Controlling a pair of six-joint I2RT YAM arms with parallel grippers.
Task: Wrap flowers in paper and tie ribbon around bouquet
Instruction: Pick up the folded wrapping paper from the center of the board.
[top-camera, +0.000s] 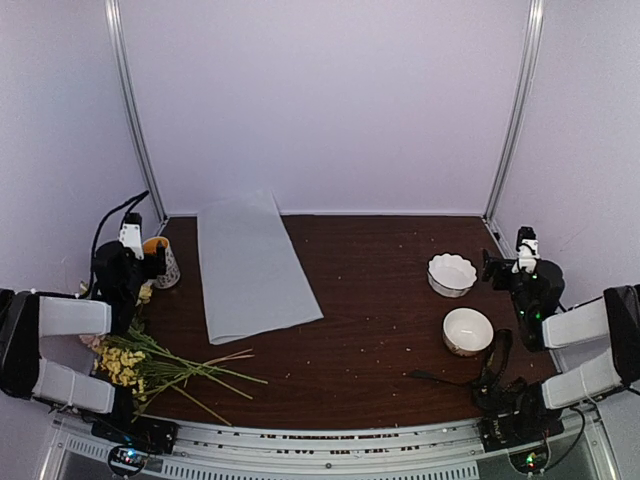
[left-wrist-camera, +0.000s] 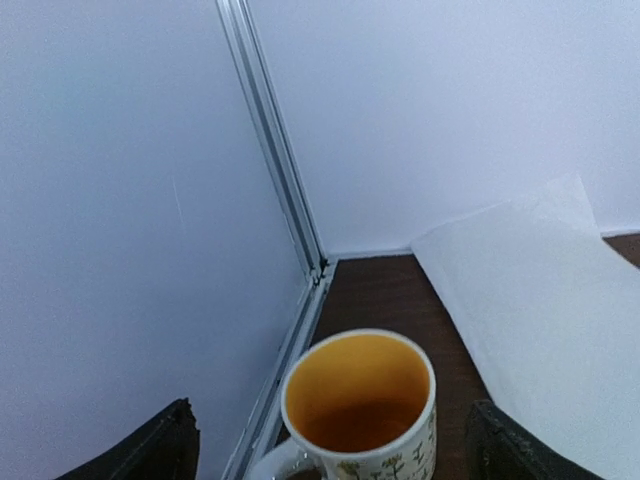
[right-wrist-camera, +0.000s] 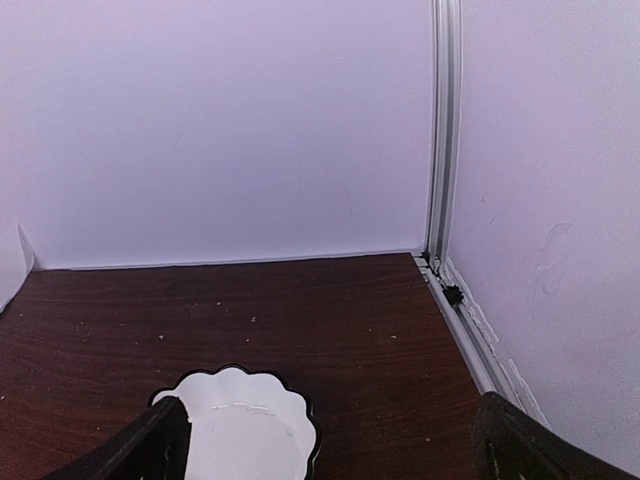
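The flowers (top-camera: 150, 365), yellow and pale pink on thin green stems, lie loose at the near left of the table. The paper (top-camera: 250, 270) lies flat left of centre, and its edge shows in the left wrist view (left-wrist-camera: 540, 300). A black ribbon (top-camera: 440, 377) lies near the right arm's base. The bouquet is in view. My left gripper (top-camera: 152, 262) (left-wrist-camera: 335, 445) stands open just short of a mug (left-wrist-camera: 360, 405), holding nothing. My right gripper (top-camera: 490, 268) (right-wrist-camera: 335, 440) is open beside a scalloped bowl (right-wrist-camera: 240, 425), with nothing between its fingers.
The mug (top-camera: 165, 262) stands at the far left by the wall frame. Two white bowls sit on the right, the scalloped one (top-camera: 452, 274) and a round one (top-camera: 468, 330). White walls and metal posts enclose the table on three sides.
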